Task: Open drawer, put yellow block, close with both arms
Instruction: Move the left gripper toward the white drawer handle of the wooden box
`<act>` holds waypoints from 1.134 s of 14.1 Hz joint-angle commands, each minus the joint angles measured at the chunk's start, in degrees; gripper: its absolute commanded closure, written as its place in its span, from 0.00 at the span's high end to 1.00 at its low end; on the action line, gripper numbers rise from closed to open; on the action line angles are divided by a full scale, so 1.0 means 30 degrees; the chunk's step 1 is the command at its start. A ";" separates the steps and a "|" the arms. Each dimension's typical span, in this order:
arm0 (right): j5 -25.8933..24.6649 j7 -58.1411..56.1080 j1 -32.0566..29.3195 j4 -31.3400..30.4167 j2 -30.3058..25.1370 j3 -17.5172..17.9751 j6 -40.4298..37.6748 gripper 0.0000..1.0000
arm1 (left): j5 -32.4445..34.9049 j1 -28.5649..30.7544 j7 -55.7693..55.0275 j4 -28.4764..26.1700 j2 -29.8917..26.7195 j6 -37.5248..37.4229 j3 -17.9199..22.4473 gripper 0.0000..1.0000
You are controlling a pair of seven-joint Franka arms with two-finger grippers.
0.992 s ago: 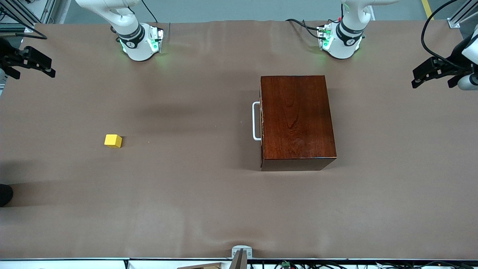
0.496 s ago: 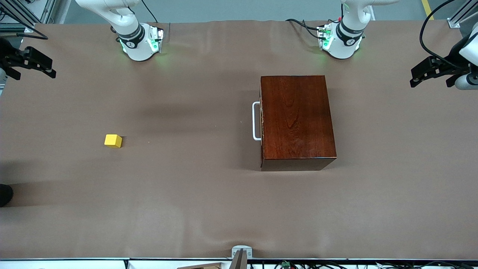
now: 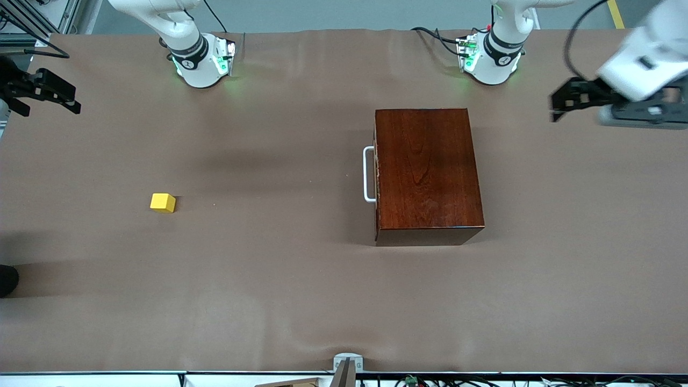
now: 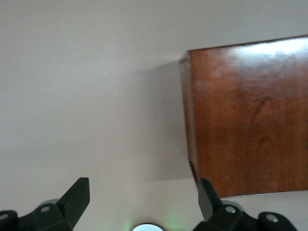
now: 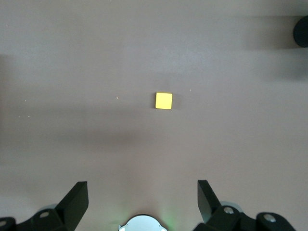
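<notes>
Brown table bearing yellow block, mahogany box

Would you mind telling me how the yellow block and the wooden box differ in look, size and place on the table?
The yellow block is a small, plain, bright cube; the wooden box is much larger, glossy dark red-brown, with a white handle on its shut drawer. The block lies toward the right arm's end of the table; the box stands toward the left arm's end. Both rest on the brown table cover, untouched by either gripper.
</notes>
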 commanded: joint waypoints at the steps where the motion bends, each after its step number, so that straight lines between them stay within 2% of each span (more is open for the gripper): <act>1: -0.0012 0.0080 -0.0213 0.0256 0.0069 0.0163 -0.0049 1.00 | -0.0011 0.0009 -0.2710 0.0505 0.1452 -0.0179 -0.2222 1.00; 4: -0.0041 0.0080 -0.0214 0.0285 0.0214 0.0163 -0.0049 1.00 | 0.0047 -0.1011 -0.5555 0.2374 0.3733 -0.0061 -0.3634 1.00; 9: -0.0041 0.0080 -0.0126 0.1223 0.1153 0.0192 -0.0137 1.00 | 0.1452 -0.5227 -0.9742 0.4631 0.7192 0.0610 -0.3462 1.00; 12: -0.0041 0.0109 -0.0067 0.1223 0.1153 0.0192 -0.0166 1.00 | 0.1570 -0.6812 -1.2147 0.5280 0.8543 0.2070 -0.3285 1.00; 14: -0.0041 0.0080 -0.0096 0.1165 0.1153 0.0192 -0.0195 1.00 | 0.2503 -0.7953 -1.3642 0.5542 0.9420 0.3070 -0.3284 1.00; 16: -0.0041 0.0080 -0.0067 0.1136 0.1153 0.0192 -0.0225 1.00 | 0.2742 -0.9212 -1.5049 0.6622 1.0795 0.3423 -0.2761 1.00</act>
